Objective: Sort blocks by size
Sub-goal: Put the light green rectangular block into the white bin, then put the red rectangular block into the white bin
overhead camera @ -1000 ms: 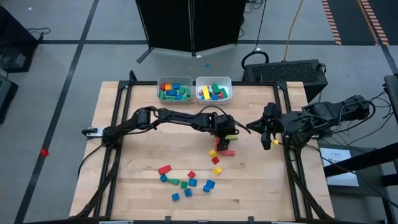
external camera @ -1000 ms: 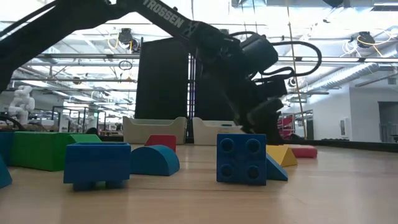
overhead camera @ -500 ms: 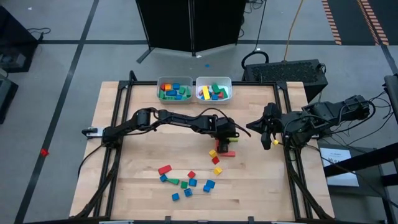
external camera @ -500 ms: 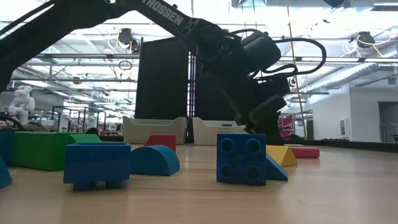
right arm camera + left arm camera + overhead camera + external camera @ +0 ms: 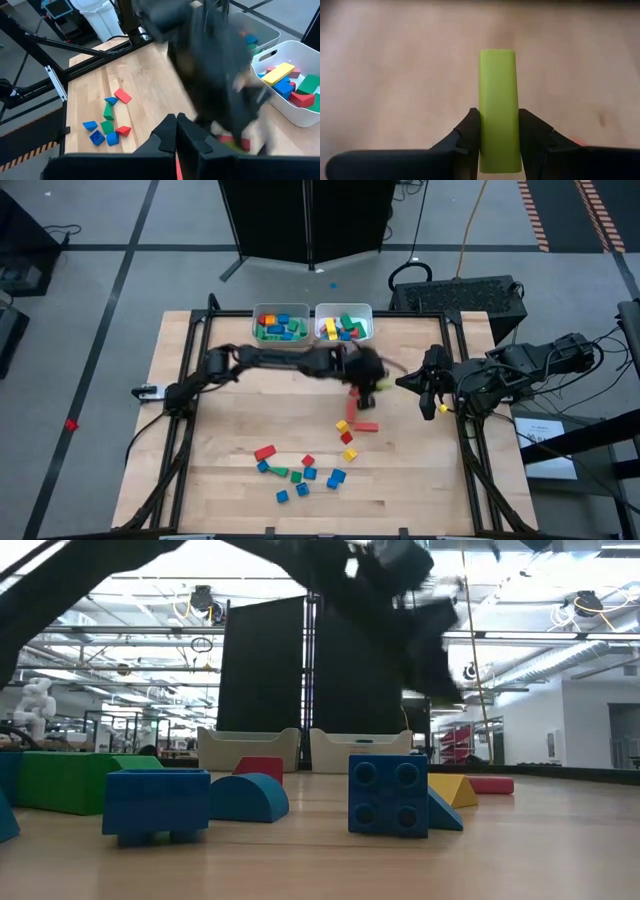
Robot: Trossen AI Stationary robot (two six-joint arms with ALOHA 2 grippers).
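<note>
Clamping a lime-green bar, the left gripper hangs mid-tabletop.
Both bins part-filled; about a dozen blocks remain near the front edge.

— What sort of place is this looking like to you?

— A robotics lab or industrial test hall. A wooden table is standing on a grey floor marked with dark tape lines, and a tall black panel is rising behind it.

— And beyond that?

— Exposed ducts and pipes are running under a high, bright ceiling, a white humanoid robot is standing far off, and cables are trailing to a black equipment box.
</note>
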